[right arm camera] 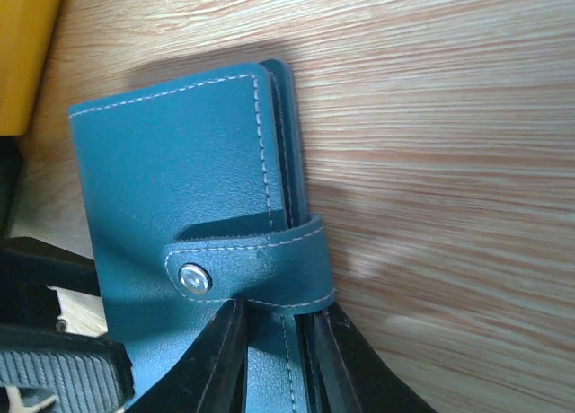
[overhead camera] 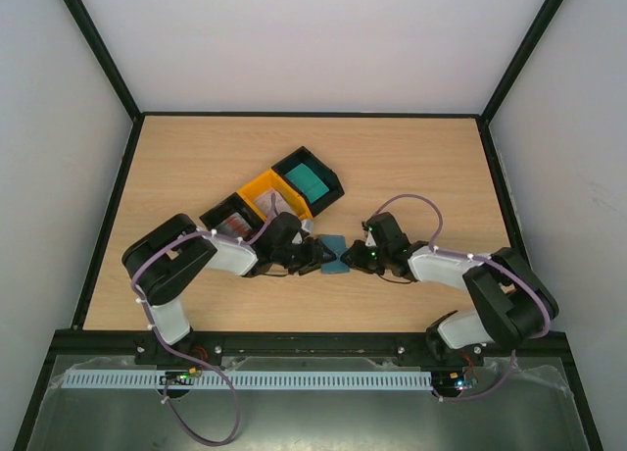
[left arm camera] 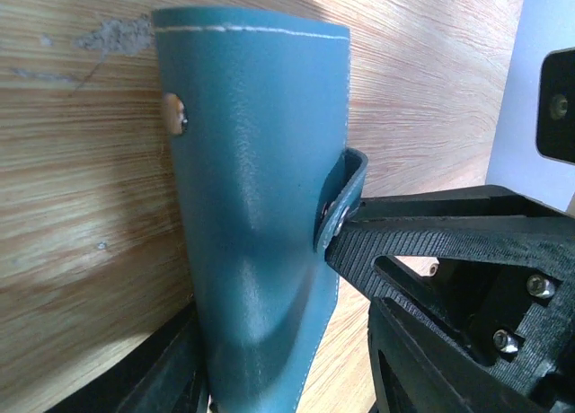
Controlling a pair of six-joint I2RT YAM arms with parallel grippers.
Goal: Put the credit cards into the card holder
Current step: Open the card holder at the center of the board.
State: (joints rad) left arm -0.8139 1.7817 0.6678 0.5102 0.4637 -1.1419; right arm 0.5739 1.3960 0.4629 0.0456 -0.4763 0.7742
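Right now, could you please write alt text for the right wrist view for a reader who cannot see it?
A slate-blue card holder lies closed on a wooden table, its snap tab fastened, with the right gripper and its black fingers part open at its edge just below the tab. A yellow tray corner shows at the upper left.

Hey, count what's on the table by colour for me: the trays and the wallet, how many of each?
Black trays: 2
Yellow tray: 1
Blue card holder: 1
Total: 4
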